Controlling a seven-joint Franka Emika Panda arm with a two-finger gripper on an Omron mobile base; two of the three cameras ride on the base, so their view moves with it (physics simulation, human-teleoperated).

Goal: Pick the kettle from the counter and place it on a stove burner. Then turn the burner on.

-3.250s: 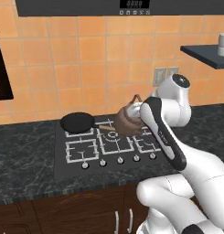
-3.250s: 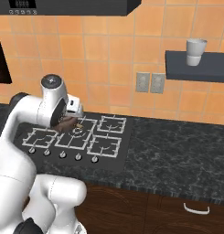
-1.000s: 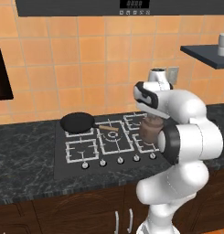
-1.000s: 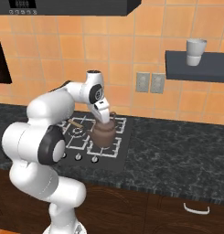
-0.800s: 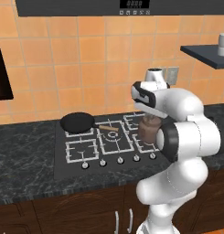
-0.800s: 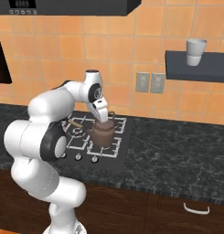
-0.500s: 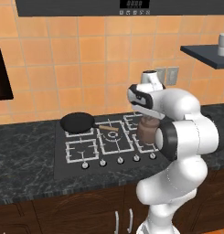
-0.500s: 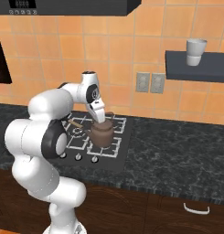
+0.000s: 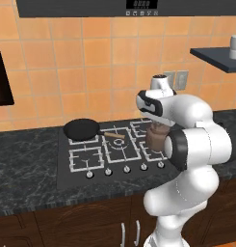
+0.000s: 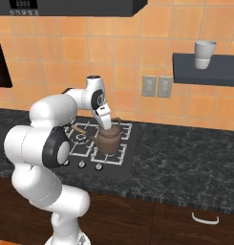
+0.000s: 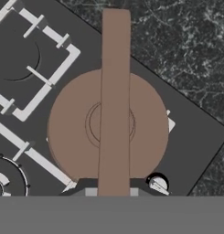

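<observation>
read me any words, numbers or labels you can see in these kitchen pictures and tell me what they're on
No text can be read.
Hood panel: a small lit display with a row of marks under it, too small and blurred to read.
Stove knobs, kettle, shelf cup, wall outlets: no lettering seen.

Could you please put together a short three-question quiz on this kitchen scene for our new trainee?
1. True or false: the kettle stands on a burner grate of the stove.
2. Multiple choice: what rests on the stove's rear left burner in the left base view? A) a white cup B) a frying pan C) a pot lid
3. Fill in: in the hand view, the kettle's arched ____ runs straight up the picture, across the lid.

Key: 1 true; 2 B; 3 handle.
</observation>
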